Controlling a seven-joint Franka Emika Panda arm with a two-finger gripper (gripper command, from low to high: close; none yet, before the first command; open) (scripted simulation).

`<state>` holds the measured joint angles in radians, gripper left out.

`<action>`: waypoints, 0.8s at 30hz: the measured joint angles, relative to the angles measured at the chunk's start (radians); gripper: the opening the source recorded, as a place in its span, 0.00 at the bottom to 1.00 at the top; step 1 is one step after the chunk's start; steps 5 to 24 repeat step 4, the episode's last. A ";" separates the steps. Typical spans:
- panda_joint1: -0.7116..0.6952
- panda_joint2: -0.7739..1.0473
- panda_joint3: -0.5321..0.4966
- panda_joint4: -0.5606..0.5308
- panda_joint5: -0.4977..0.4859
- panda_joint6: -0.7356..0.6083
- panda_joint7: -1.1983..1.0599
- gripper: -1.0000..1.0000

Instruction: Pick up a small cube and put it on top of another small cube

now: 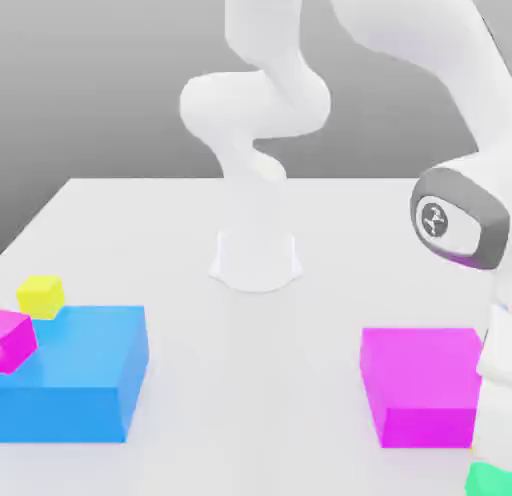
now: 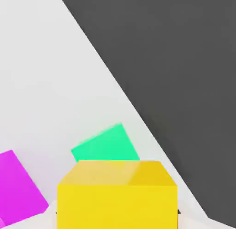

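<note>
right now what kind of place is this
Likely a simulated tabletop test scene: a bare white table, flat-coloured blocks such as the big blue block and big magenta block, and a white robot arm against a grey backdrop.

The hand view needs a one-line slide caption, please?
Golden-yellow cube held in the gripper, with mint-green cube just beyond it.

Even, diffuse, bright lighting, no glare. Faint soft shadows on the white table (image 1: 200, 384) beside the blue block (image 1: 80, 384) and magenta block (image 1: 420, 389). The hand view's mint-green cube (image 2: 105, 145) has softened edges.
</note>
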<state>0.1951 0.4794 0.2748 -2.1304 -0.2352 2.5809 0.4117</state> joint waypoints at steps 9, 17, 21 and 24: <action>0.008 0.021 -0.009 0.003 -0.009 0.017 0.005 1.00; 0.008 0.021 -0.009 0.003 -0.009 0.017 0.005 1.00; 0.008 0.021 -0.009 0.003 -0.009 0.017 0.005 1.00; 0.008 0.021 -0.009 0.003 -0.009 0.017 0.005 1.00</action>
